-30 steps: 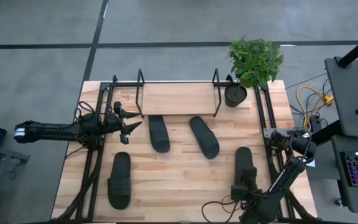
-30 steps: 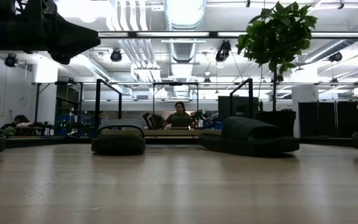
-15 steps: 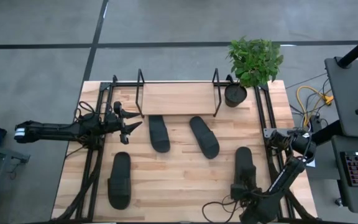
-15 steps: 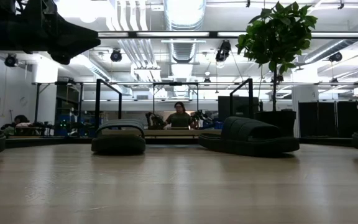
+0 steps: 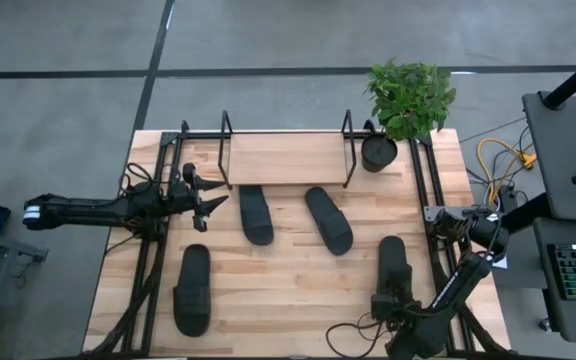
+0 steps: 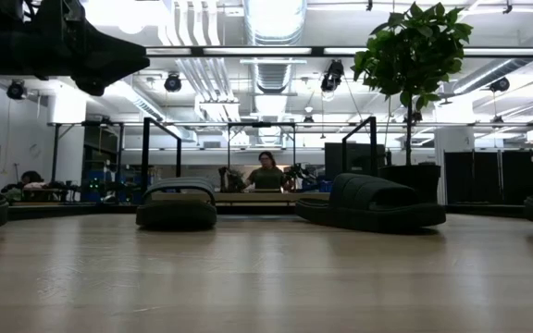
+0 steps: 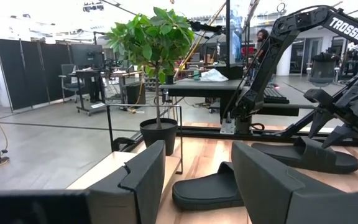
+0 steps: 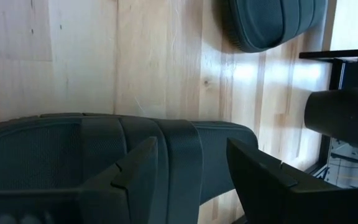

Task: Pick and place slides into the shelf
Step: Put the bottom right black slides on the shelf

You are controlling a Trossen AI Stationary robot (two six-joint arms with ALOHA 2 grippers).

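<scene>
Four black slides lie sole-down on the wooden table: one (image 5: pixel 256 213) and another (image 5: pixel 328 220) just in front of the shelf (image 5: pixel 286 158), one (image 5: pixel 192 290) near left, one (image 5: pixel 393 262) near right. My right gripper (image 5: pixel 397 300) points slantwise down over the near end of the near-right slide (image 8: pixel 166 149), open, with its fingers standing over the strap region (image 8: pixel 185 155); I see no touch. My left gripper (image 5: pixel 213 203) hangs level and open at the table's left, facing the two middle slides (image 7: pixel 207 190).
A potted plant (image 5: pixel 380 150) stands at the shelf's right end. Black rail frames (image 5: pixel 153 250) run along both table sides. The shelf's two wire uprights (image 5: pixel 226 150) rise at its ends. Bare wood shows between the slides. A person sits far behind the table (image 6: pixel 266 173).
</scene>
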